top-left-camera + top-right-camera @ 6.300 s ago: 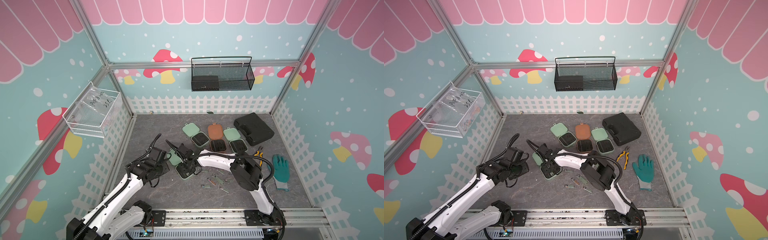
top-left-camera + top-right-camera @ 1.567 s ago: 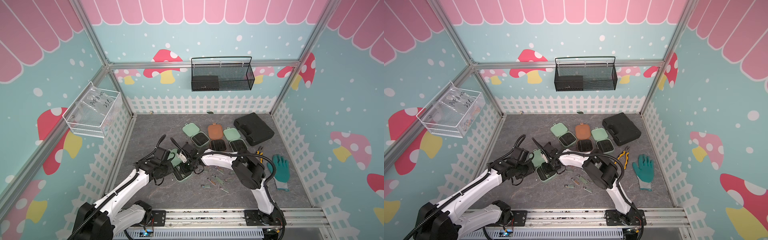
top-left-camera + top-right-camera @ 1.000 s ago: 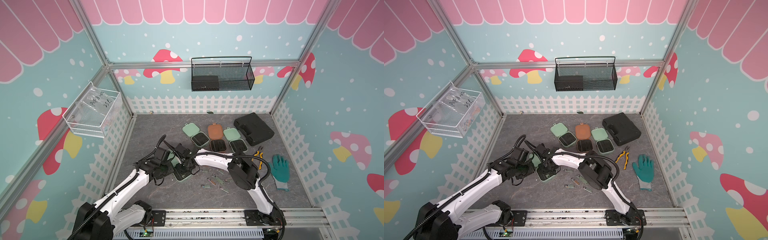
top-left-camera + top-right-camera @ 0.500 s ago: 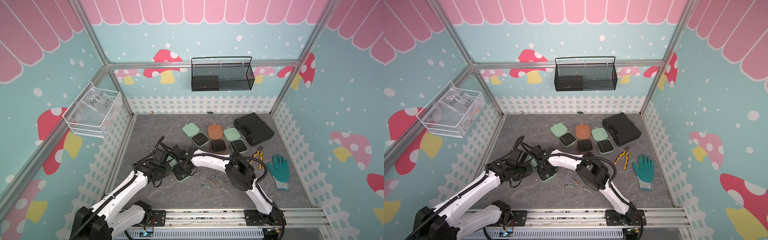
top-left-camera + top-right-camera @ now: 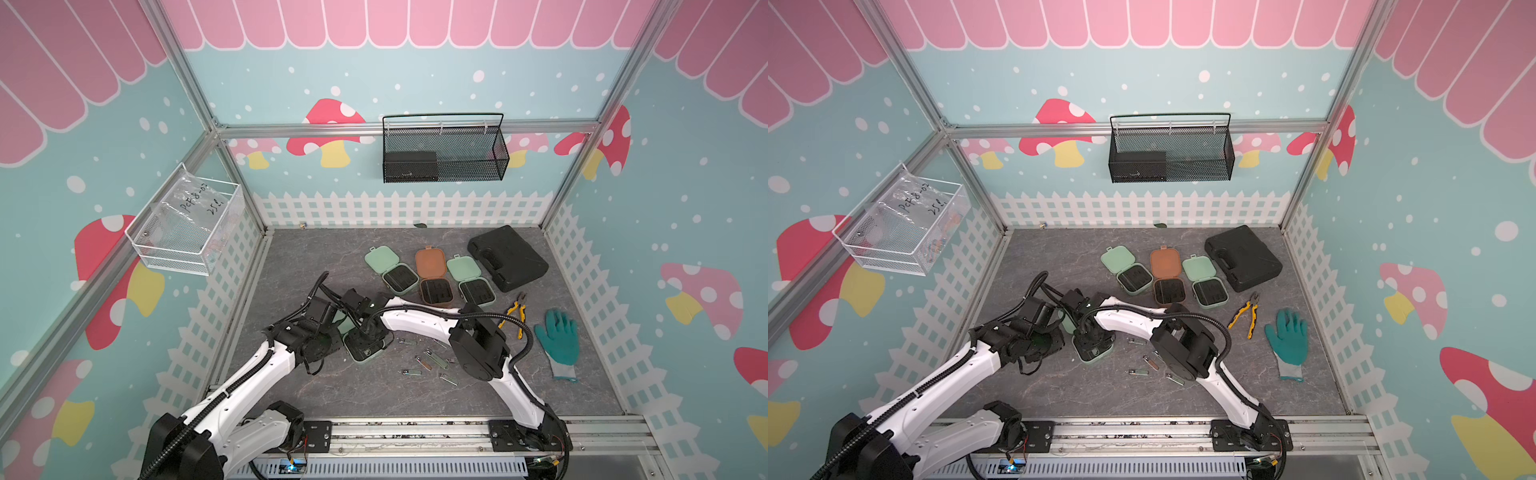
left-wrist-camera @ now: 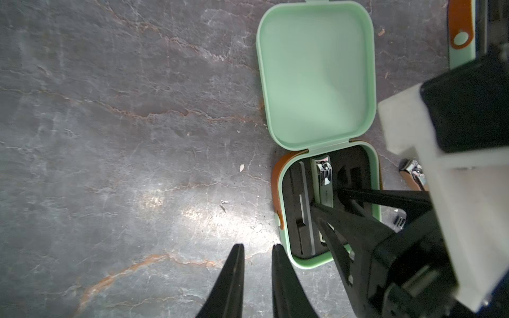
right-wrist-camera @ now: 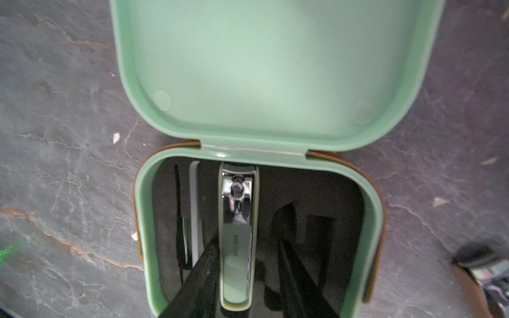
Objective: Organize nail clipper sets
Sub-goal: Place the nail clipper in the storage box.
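An open mint green case [image 5: 366, 352] lies at the front left of the floor, lid [image 7: 270, 68] flat behind it. A green-topped clipper [image 7: 238, 220] rests in a slot of its black insert. My right gripper [image 7: 249, 242] reaches into the case, open. One finger is against the clipper's side and the other stands apart from it. My left gripper [image 6: 257, 246] hovers over bare floor beside the case's corner, with a narrow gap between its fingers and nothing in it. Three more open cases lie further back: mint [image 5: 390, 270], brown [image 5: 432, 276], mint [image 5: 469, 280].
Several loose clippers [image 5: 430, 361] lie on the floor right of the near case. A black tool case [image 5: 507, 257], yellow-handled pliers [image 5: 515, 311] and a teal glove [image 5: 557, 340] sit on the right. A wire basket [image 5: 444, 153] and a white one holding a clear bag [image 5: 187, 226] hang on the walls.
My right gripper's fingers have spread apart, leaving the clipper lying in the case's slot. The right arm's elbow drifted slightly left. The left arm has barely moved.
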Motion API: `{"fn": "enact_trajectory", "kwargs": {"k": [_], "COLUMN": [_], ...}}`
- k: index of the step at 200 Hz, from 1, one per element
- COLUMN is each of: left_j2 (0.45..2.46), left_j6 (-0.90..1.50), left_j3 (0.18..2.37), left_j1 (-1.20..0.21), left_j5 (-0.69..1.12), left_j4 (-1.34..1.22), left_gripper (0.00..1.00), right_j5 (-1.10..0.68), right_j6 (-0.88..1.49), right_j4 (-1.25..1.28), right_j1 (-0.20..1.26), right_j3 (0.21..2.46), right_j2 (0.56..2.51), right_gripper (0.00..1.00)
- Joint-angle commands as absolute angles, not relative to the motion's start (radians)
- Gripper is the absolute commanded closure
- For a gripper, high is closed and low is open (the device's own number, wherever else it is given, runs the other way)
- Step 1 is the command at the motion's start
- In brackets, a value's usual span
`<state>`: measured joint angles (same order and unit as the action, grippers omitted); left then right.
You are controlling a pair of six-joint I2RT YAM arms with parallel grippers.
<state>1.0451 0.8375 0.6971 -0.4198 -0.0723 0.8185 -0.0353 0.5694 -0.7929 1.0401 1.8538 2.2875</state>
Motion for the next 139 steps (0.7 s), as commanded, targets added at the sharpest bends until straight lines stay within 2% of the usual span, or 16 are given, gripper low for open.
{"fn": "enact_trajectory", "kwargs": {"k": [1,26,61,77,139], "left_j2": [1.044,1.049,1.052,1.056,1.078], "left_j6": [0.848,0.853,0.864,0.867,0.86], "left_j3": [0.724,0.727,0.721,0.718,0.715], "left_j1": [-0.415,-0.414,-0.414,-0.415,-0.415], "left_j5": [-0.089,-0.087,-0.086,-0.079,-0.057], "left_j4": [0.83,0.826,0.812,0.805,0.779], "left_gripper": [0.78,0.79,0.81,0.82,0.84], "right_j5": [-0.001,-0.038,-0.098,-0.107,-0.128], "right_j6": [0.55,0.535,0.53,0.533,0.555], "right_j4": [-0.774,-0.74,-0.678,-0.666,-0.602], "right_j1": [1.02,1.021,1.021,1.019,1.004], "right_j3": [1.862,1.84,1.788,1.773,1.691], "right_j2": [2.277,2.227,2.213,2.23,2.256], "right_gripper": [0.62,0.68,0.88,0.94,1.0]}}
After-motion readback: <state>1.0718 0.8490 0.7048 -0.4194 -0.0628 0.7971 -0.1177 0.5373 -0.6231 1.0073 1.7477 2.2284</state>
